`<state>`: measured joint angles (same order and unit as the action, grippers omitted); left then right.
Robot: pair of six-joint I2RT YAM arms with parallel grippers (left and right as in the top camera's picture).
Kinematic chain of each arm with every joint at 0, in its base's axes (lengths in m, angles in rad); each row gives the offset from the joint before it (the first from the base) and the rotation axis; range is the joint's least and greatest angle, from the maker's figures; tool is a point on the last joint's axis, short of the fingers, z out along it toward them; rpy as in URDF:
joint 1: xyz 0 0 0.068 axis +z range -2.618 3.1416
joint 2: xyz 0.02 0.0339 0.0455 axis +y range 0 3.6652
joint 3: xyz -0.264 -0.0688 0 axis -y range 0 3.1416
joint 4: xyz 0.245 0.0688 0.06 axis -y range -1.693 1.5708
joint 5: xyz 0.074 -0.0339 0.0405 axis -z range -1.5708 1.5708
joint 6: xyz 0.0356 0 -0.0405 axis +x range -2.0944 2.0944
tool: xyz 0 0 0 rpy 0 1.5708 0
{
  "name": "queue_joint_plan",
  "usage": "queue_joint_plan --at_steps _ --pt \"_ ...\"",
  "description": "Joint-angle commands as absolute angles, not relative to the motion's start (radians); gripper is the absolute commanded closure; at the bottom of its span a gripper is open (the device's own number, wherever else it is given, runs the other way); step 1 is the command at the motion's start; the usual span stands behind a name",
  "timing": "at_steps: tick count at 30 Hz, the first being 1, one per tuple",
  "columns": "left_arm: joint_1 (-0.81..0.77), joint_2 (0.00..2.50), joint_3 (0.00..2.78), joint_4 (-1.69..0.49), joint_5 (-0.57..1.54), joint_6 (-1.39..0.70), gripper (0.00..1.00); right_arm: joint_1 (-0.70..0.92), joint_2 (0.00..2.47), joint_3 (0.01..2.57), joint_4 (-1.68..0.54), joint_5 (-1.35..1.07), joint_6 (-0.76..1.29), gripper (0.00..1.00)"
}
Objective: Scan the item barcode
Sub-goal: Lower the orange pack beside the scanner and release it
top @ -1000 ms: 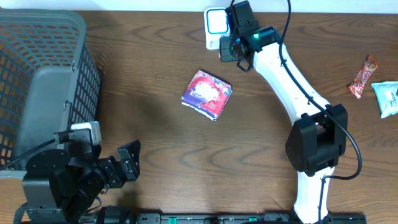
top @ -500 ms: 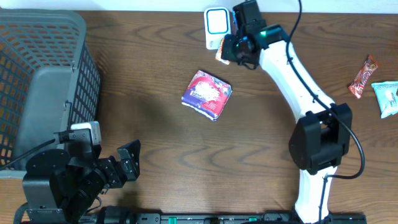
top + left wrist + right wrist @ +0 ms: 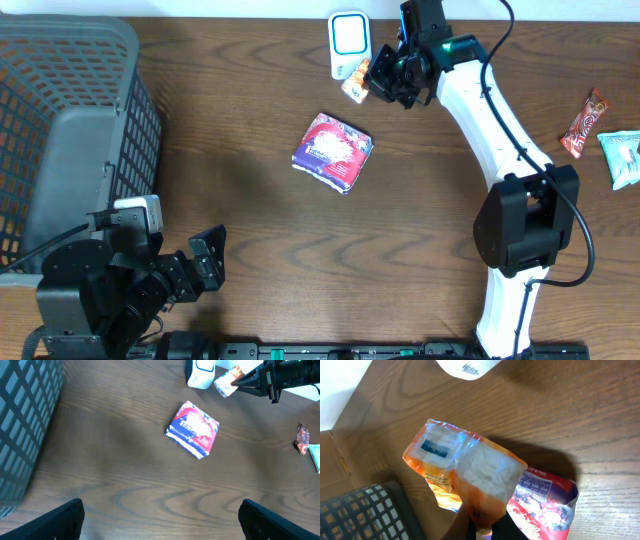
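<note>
— Position of the item, as seen from above?
— The orange packet (image 3: pixel 355 88) is seen at the far side of the table (image 3: pixel 250 250), just beside the white scanner (image 3: pixel 348 40), at its near right corner. It is pinched at one end by the right gripper (image 3: pixel 380 82), whose jaws are closed narrowly on it. A red and blue pouch (image 3: pixel 332 150) lies flat nearer the middle, well apart from both. A grey basket (image 3: pixel 60 120) is placed at the left, and a candy bar (image 3: pixel 585 122) and a teal packet (image 3: pixel 622 158) at the far right edge. The left gripper (image 3: pixel 208 262) is kept low at the near left, over bare wood.

— And from the left wrist?
— Its two fingers (image 3: pixel 60 520) are spread wide at the bottom corners of the view, with nothing between them but table. The pouch is seen ahead, and beyond it the packet is held up next to the scanner.

— From the right wrist?
— The packet fills the middle of the view, gripped at its lower end by the dark fingertips (image 3: pixel 509 529). A crumpled clear face and a blue-and-white label patch are turned toward the camera; whether a barcode is printed there cannot be made out. The pouch is seen below and to the right, and the scanner's edge at the top.
</note>
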<state>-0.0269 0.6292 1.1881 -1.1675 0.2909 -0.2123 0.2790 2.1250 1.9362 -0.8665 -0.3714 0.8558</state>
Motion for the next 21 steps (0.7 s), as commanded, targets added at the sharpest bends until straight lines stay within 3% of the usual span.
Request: queue_joint_plan --at_steps 1,3,8,17,21 --pt "-0.023 0.63 1.202 -1.167 0.305 -0.211 0.02 0.282 2.098 1.943 -0.873 -0.395 0.883 0.93" --pt "-0.023 0.63 1.202 -1.167 0.305 -0.211 0.02 0.282 2.098 1.943 -0.875 -0.395 0.883 0.86" --pt "-0.023 0.63 1.202 -1.167 0.305 -0.211 0.02 0.282 2.098 1.943 -0.876 -0.395 0.902 0.9" --pt "-0.023 0.63 1.202 -1.167 0.305 -0.211 0.02 0.282 2.098 1.943 -0.876 -0.396 0.95 0.84" --pt "-0.023 0.63 1.202 -1.167 0.305 -0.211 0.02 0.282 2.098 1.943 -0.875 -0.412 0.962 0.74"
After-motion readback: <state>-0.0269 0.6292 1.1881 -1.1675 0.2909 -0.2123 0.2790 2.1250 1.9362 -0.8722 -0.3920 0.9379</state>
